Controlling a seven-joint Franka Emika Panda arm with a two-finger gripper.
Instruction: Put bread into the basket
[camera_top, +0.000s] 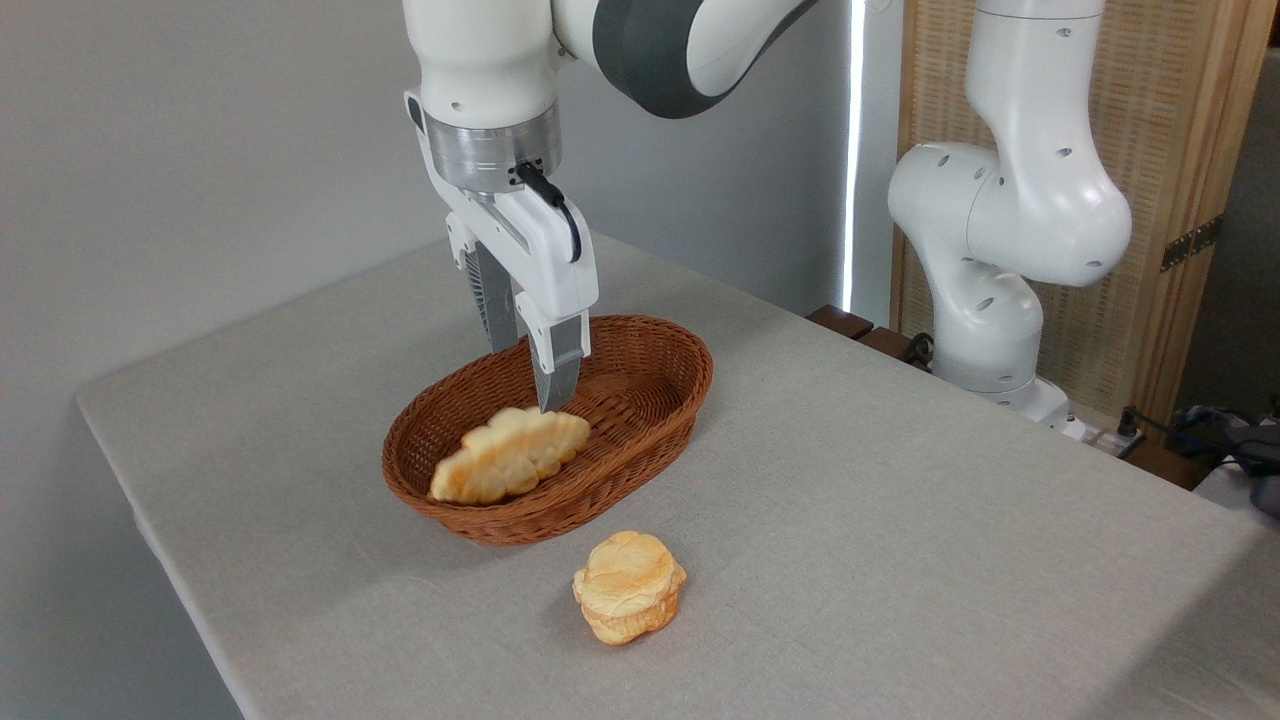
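Note:
The bread, a braided golden loaf, lies inside the reddish-brown wicker basket, toward its near-left end. My gripper hangs straight down over the basket, just above the loaf's right end. Its two fingers stand apart with nothing between them, so it is open. The nearer fingertip overlaps the loaf's top edge in this view; whether it touches the crust I cannot tell.
A small round layered bun sits on the grey tablecloth just in front of the basket. The arm's white base stands at the table's back right. The table's left edge runs well to the left of the basket.

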